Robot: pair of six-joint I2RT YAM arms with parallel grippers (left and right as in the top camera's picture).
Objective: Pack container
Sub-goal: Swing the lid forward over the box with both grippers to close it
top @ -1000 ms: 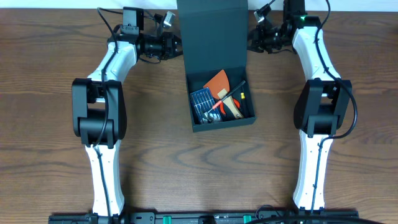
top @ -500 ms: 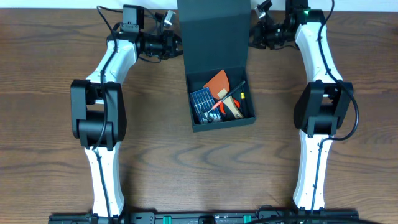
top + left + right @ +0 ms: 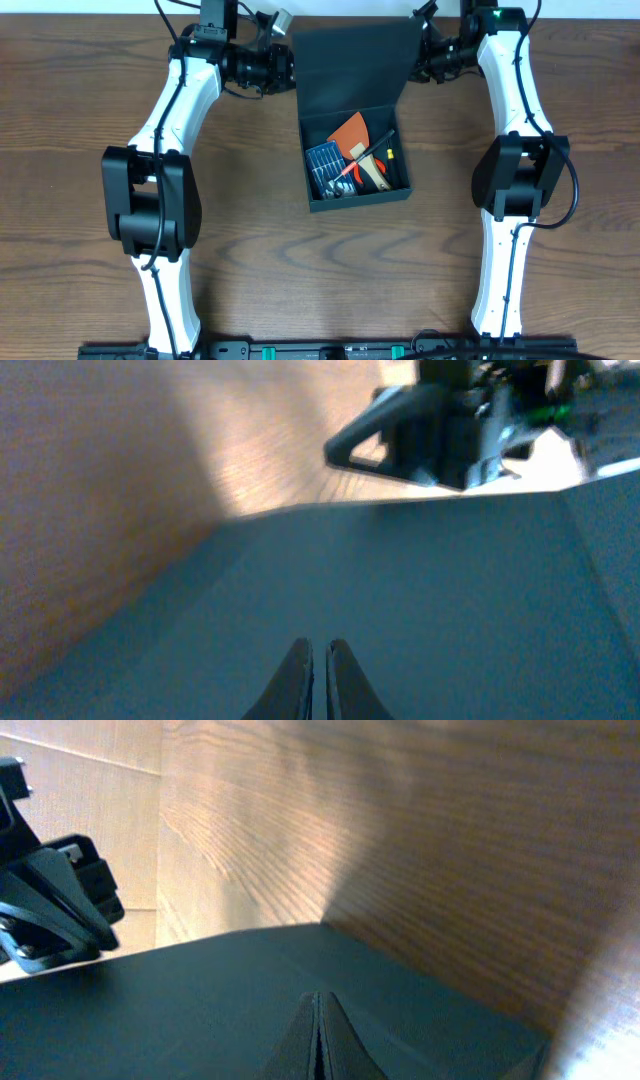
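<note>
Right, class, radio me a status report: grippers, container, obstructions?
Left gripper shut, right gripper shut, both at far corners of the lid. Container open, tools inside, lid tilted up. Nothing seen blocking it.

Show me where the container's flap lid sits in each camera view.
Overhead: the lid is at top centre, rising behind the open container.
Left wrist: the lid fills the lower frame as a dark flat sheet.
Right wrist: the lid covers the lower left.
Shared landmark: the wood table borders the lid's edge in all three.
</note>
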